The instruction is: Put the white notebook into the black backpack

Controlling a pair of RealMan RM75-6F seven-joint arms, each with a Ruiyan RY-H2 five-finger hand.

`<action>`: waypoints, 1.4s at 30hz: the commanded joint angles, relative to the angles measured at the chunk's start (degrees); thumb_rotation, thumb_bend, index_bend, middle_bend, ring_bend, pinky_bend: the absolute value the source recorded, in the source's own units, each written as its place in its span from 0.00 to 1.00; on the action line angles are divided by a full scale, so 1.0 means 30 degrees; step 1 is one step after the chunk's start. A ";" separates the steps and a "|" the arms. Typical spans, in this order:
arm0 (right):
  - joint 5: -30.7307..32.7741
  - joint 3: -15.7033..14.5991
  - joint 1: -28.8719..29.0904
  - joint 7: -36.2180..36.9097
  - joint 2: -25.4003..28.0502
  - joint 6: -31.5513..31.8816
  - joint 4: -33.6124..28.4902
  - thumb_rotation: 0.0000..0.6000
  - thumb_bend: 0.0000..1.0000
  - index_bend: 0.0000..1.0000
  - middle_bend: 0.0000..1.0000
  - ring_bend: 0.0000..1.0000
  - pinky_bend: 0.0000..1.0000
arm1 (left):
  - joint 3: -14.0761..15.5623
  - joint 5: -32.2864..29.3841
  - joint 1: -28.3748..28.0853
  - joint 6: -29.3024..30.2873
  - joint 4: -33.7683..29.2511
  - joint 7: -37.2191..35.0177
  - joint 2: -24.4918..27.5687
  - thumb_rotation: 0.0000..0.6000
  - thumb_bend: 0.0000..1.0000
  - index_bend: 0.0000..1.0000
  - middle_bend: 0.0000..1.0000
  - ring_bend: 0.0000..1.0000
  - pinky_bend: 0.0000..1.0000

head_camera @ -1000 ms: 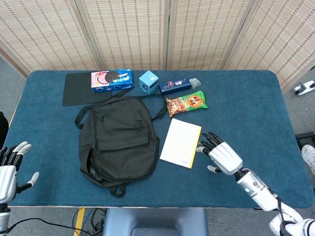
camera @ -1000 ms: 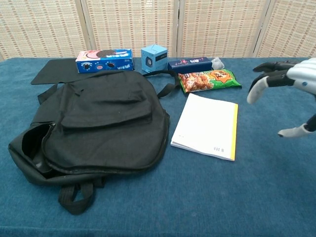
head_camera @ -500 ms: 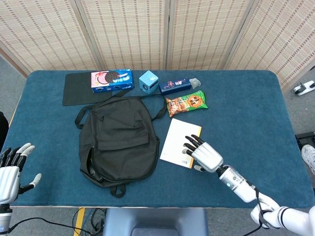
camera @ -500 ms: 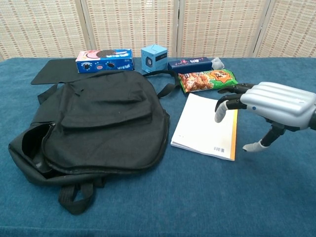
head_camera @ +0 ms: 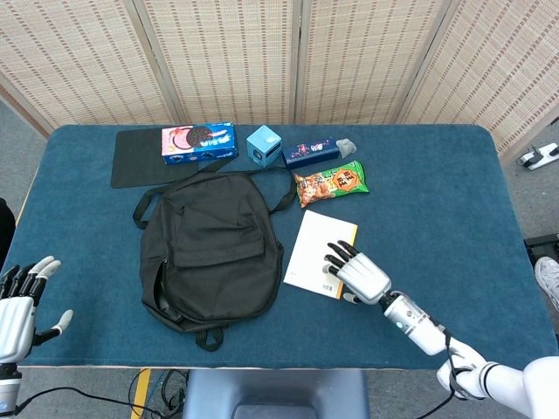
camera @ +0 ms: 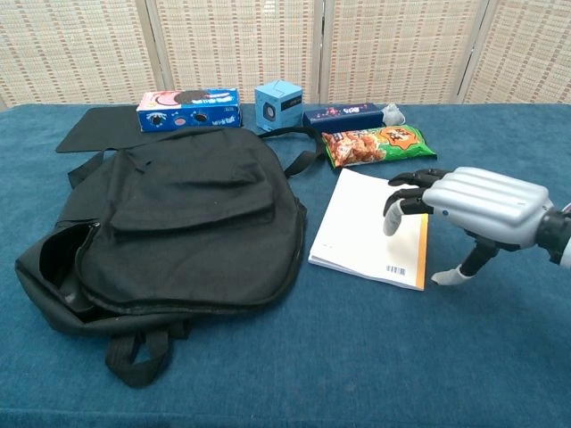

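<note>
The white notebook (head_camera: 319,251) (camera: 368,226) with a yellow spine edge lies flat on the blue table, just right of the black backpack (head_camera: 210,246) (camera: 169,218). The backpack lies flat, and in the chest view its opening gapes at the near left (camera: 62,259). My right hand (head_camera: 356,271) (camera: 473,207) hovers over the notebook's near right corner, fingers spread and bent down above the cover, thumb beside the yellow edge; it holds nothing. My left hand (head_camera: 19,299) stays open off the table's near left corner, seen only in the head view.
Along the far side lie a black mat (head_camera: 140,157), a blue cookie box (head_camera: 199,141), a light blue cube (head_camera: 263,144), a dark blue packet (head_camera: 312,151) and a green snack bag (head_camera: 330,183). A woven screen stands behind the table.
My right hand moved left and nearer, from beside the notebook to over its near right corner, fingers lowering toward the cover. The left hand drifted slightly; notebook and backpack are unmoved.
</note>
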 commanded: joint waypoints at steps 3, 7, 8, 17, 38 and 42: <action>0.0045 -0.0203 0.0201 0.0148 -0.0523 -0.0013 0.0638 1.00 0.00 0.32 0.22 0.06 0.08 | 0.0000 -0.0040 -0.0016 -0.0051 0.0036 0.0012 -0.0040 1.00 0.27 0.18 0.12 0.10 0.02; 0.0081 -0.0327 0.0324 0.0271 -0.0755 -0.0020 0.1033 1.00 0.00 0.32 0.22 0.06 0.08 | -0.0019 -0.0116 -0.0013 -0.0076 0.0076 -0.0012 -0.0044 1.00 0.27 0.18 0.12 0.10 0.02; 0.0081 -0.0364 0.0363 0.0278 -0.0802 -0.0048 0.1113 1.00 0.00 0.32 0.22 0.06 0.08 | -0.0017 -0.0124 -0.0009 -0.0079 0.0082 -0.0020 -0.0045 1.00 0.27 0.18 0.12 0.10 0.02; 0.0266 -0.0382 0.0809 0.0205 -0.1278 -0.0244 0.1680 1.00 0.00 0.32 0.22 0.06 0.08 | -0.0003 -0.0106 0.0019 -0.0054 0.0098 -0.0056 -0.0083 1.00 0.27 0.18 0.12 0.10 0.02; 0.0238 -0.0462 0.1861 0.1090 -0.2460 -0.0185 0.3341 1.00 0.32 0.32 0.26 0.07 0.08 | 0.0028 -0.0085 0.0106 0.0020 0.0096 -0.0083 -0.0068 1.00 0.27 0.18 0.12 0.10 0.02; 0.0328 -0.0414 0.2007 0.1263 -0.2472 -0.0135 0.3483 1.00 0.38 0.32 0.28 0.09 0.08 | 0.0020 -0.0064 0.0118 0.0053 0.0073 -0.0071 -0.0060 1.00 0.27 0.18 0.12 0.10 0.02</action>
